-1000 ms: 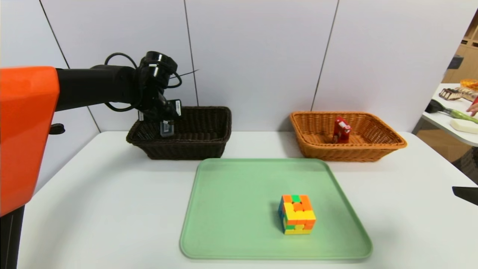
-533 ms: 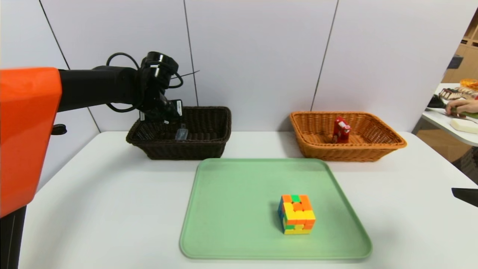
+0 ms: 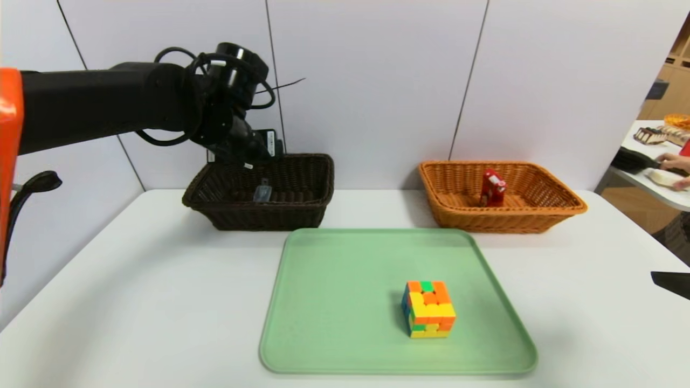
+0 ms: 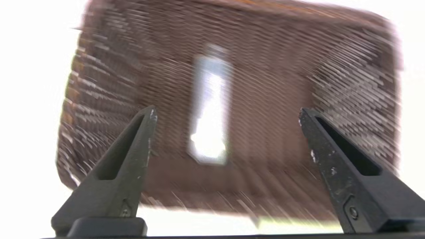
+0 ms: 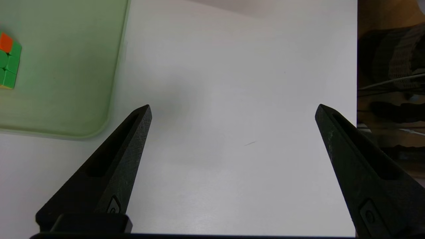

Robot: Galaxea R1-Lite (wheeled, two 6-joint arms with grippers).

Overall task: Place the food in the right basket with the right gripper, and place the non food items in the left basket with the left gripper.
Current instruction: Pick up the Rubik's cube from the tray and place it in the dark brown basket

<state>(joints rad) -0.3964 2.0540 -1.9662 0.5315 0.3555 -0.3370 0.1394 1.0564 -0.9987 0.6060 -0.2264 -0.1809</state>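
The dark brown left basket (image 3: 302, 210) holds a small clear flat item (image 3: 261, 193), seen blurred in the left wrist view (image 4: 209, 109). My left gripper (image 3: 250, 153) hangs open just above that basket's back left part, its jaws (image 4: 226, 113) wide apart and empty. The orange right basket (image 3: 539, 218) holds a red packet (image 3: 492, 187). A multicoloured puzzle cube (image 3: 428, 309) sits on the green tray (image 3: 334, 302). My right gripper (image 5: 232, 108) is open and empty, well above bare table near the right edge, with the cube (image 5: 8, 61) off to its side.
The white table (image 3: 151, 291) carries both baskets at the back and the tray in front of them. Beyond the table's right edge stands a second table (image 3: 647, 178) with objects and a person's hand.
My left gripper opened and let the small clear item drop into the left basket, then rose and shifted slightly right. The right arm has not moved.
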